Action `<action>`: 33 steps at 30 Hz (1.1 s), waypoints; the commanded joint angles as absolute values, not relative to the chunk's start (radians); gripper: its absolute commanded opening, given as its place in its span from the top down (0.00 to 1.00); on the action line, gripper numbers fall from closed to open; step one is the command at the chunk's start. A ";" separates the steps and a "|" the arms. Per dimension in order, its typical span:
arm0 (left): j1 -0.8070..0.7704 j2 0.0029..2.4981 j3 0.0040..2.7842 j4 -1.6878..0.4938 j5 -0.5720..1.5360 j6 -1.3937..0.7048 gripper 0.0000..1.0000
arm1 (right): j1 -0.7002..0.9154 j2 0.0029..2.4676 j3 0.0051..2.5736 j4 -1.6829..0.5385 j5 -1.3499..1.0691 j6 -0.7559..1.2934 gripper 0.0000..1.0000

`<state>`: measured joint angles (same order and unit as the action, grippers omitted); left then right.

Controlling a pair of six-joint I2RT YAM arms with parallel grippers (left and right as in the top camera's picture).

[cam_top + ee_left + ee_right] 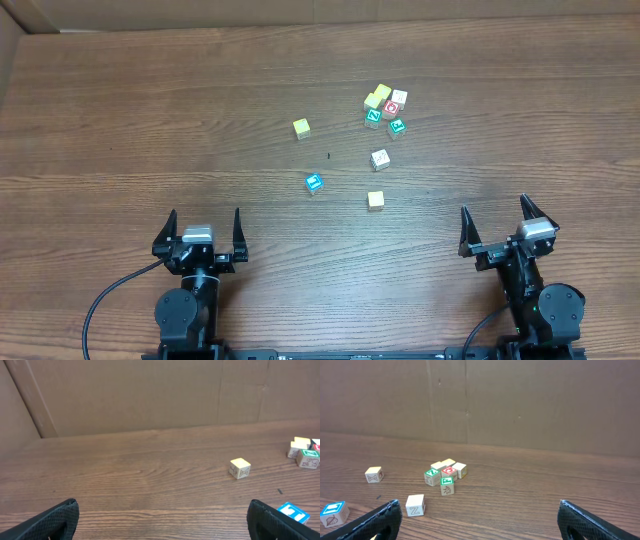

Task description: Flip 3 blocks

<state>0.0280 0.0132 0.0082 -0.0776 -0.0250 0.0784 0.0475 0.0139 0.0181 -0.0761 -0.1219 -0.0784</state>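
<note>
Overhead view: the left hand (205, 222) sits at the lower left of the frame and the right hand (495, 212) at the lower right; both have their fingers spread wide, hold nothing and touch no block. The wooden worktop (120, 120) carries all the cubes in the centre and upper right of centre. The three task blocks lie apart from one another in a loose triangle: the blue-framed block (314, 183) just left of centre, the whitish block (380, 158) above and to its right, and the cream block (375, 199) directly below the whitish one. All three rest flat on the worktop, well clear of both hands. A lone yellow cube (301, 128) stands above the blue-framed block. A cluster of cubes (385, 108), yellow, green, red and white, sits close-packed at upper right of centre, near the whitish block but not touching it. The left wrist view shows the blue-framed block (294, 512) at its lower right edge, beside the right finger. The right wrist view shows the whitish block (415, 505) with a Z on its near side face; only a sliver of the cream block is visible there, at the bottom edge by the left finger
</note>
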 commanded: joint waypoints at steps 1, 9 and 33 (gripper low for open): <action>0.032 0.006 0.005 -0.074 0.070 0.022 0.00 | 0.051 0.003 0.008 -0.074 -0.107 -0.079 0.00; 0.033 0.006 0.006 -0.047 0.175 -0.274 0.01 | 0.051 0.003 0.008 -0.074 -0.111 -0.075 0.00; 0.033 0.418 0.930 -0.565 0.482 -0.216 0.00 | 0.049 0.231 0.675 -0.455 -0.245 -0.049 0.00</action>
<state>0.0280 0.2817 0.7349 -0.4870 0.3954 -0.2722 0.0475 0.1337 0.5396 -0.4061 -0.2394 -0.0525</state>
